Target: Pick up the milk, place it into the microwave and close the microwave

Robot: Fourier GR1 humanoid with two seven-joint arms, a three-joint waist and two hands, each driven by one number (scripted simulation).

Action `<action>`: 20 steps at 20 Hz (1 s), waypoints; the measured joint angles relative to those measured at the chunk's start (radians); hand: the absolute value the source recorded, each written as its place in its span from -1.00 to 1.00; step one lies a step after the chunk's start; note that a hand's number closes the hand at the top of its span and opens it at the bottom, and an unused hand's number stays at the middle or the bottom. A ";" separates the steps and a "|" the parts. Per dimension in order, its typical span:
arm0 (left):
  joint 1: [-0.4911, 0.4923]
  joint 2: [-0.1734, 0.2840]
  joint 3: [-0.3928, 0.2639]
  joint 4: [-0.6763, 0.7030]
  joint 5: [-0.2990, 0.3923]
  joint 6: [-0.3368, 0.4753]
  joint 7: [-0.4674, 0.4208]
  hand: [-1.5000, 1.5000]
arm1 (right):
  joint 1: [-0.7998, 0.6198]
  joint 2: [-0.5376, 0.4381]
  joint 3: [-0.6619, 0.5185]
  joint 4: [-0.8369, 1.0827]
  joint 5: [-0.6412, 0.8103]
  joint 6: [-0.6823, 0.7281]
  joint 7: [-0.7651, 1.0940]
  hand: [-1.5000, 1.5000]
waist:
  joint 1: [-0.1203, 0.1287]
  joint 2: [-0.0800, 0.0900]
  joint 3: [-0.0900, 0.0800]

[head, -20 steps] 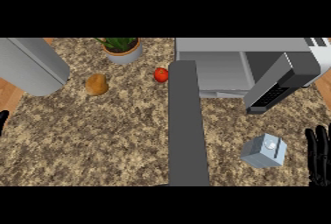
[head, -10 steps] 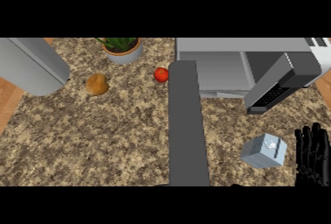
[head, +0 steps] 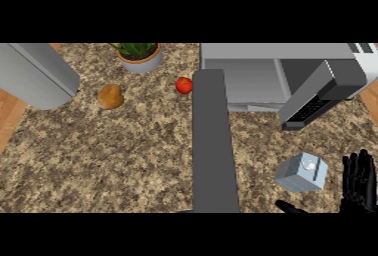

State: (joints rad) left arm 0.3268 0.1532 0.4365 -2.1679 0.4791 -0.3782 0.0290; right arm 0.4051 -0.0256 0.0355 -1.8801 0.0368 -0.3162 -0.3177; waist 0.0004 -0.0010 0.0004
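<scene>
Near the counter's (head: 111, 150) lower right corner, my right hand (head: 359, 184) with fingers spread straight, just beside the milk carton (head: 302, 172), microwave (head: 280, 75) door (head: 321, 95) open to the left of it.

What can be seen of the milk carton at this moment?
The milk is a small pale blue-grey carton with a lighter top bearing a round white cap. It stands on the speckled counter near the view's lower right, turned at an angle to the counter's edges, in front of the open microwave. Nothing holds it: the right robot hand is open just to its right, with a narrow gap between them.
</scene>
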 measured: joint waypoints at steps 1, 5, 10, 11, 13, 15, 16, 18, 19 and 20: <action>0.011 -0.001 0.009 -0.001 0.002 -0.012 -0.007 -1.00 | 0.001 0.003 -0.014 0.042 -0.009 0.005 -0.037 -1.00 | 0.001 0.000 0.000; 0.006 -0.020 0.015 -0.013 -0.008 -0.018 -0.001 -1.00 | -0.017 -0.011 -0.076 0.160 -0.058 0.049 -0.128 -1.00 | 0.001 0.000 0.000; 0.009 -0.022 0.042 -0.031 0.020 -0.035 0.027 -1.00 | -0.051 -0.022 -0.132 0.313 -0.108 0.112 -0.234 -1.00 | 0.002 0.000 0.000; 0.022 -0.028 0.049 -0.045 0.022 -0.043 0.027 -1.00 | -0.051 -0.021 -0.139 0.340 -0.114 0.123 -0.259 -1.00 | 0.002 0.000 0.000; 0.013 -0.027 0.062 -0.026 0.027 -0.056 0.028 -1.00 | -0.075 -0.022 -0.145 0.390 -0.111 0.132 -0.283 -1.00 | 0.002 0.000 0.000; 0.016 -0.039 0.061 -0.042 0.021 -0.060 0.037 -1.00 | -0.100 -0.036 -0.166 0.447 -0.115 0.147 -0.312 -1.00 | 0.003 0.000 0.000; 0.020 -0.052 0.052 -0.055 0.017 -0.062 0.044 -1.00 | -0.108 -0.037 -0.170 0.469 -0.113 0.151 -0.328 -1.00 | 0.003 0.000 0.000; 0.011 -0.059 0.056 -0.044 0.009 -0.067 0.044 -1.00 | -0.136 -0.042 -0.186 0.534 -0.113 0.160 -0.361 -1.00 | 0.003 0.000 0.000; 0.010 -0.059 0.058 -0.057 0.013 -0.065 0.055 -1.00 | -0.150 -0.049 -0.202 0.575 -0.118 0.168 -0.388 -1.00 | 0.003 0.001 0.000; 0.001 -0.052 0.069 -0.058 0.027 -0.061 0.066 -1.00 | -0.167 -0.049 -0.205 0.593 -0.116 0.164 -0.391 -1.00 | 0.003 0.001 0.000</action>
State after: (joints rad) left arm 0.3275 0.1010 0.5056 -2.2261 0.5060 -0.4397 0.0952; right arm 0.2382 -0.0748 -0.1699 -1.2871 -0.0788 -0.1526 -0.7085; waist 0.0031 -0.0004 0.0004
